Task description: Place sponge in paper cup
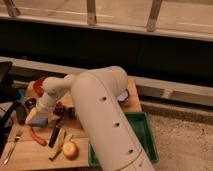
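Note:
The blue sponge [41, 121] lies on the left part of the wooden table [30, 155], below the orange-red bowl [38, 83]. My gripper [33, 115] is down at the sponge's left end and touches or nearly touches it. My big white arm [100, 115] fills the middle of the view. I cannot make out the paper cup. A pale rounded thing [122, 95] peeks out behind the arm on the right, and I cannot tell what it is.
A dark block [20, 113] and a small dark cup [30, 103] stand left of the gripper. A red pepper [37, 136], a dark utensil [54, 136], a yellowish piece [59, 144], an apple [70, 149] and a fork [11, 148] lie in front. A green bin [147, 137] is at the right.

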Tool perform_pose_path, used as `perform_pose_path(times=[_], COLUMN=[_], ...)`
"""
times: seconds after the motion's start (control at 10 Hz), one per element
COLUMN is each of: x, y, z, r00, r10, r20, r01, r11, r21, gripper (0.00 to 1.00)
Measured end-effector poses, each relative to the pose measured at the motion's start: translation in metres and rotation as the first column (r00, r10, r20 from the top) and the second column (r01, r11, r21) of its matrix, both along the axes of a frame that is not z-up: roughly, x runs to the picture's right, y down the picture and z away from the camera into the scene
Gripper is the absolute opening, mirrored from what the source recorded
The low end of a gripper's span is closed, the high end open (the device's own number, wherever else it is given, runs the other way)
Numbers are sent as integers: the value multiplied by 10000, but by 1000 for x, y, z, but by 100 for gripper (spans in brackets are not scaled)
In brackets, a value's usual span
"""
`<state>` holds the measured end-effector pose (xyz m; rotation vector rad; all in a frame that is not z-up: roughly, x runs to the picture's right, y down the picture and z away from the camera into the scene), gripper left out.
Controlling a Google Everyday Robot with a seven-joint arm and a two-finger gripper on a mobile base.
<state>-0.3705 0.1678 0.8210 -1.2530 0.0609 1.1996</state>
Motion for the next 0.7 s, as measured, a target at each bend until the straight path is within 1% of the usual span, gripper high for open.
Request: perform_pose_path(times=[0.2, 0.5, 0.6, 0.7], x=[-2, 2, 1, 1], y=[5, 7, 9, 9], z=[0, 2, 1, 1], r00=[9998, 9991, 9989, 9987], r10=[-201, -350, -419, -459], r20=[-76, -218, -230, -243], r01=[201, 351, 421, 461], r11=[9998, 9994, 9991, 9989], r21=[15, 57, 75, 97], gripper=[36, 7, 1, 0])
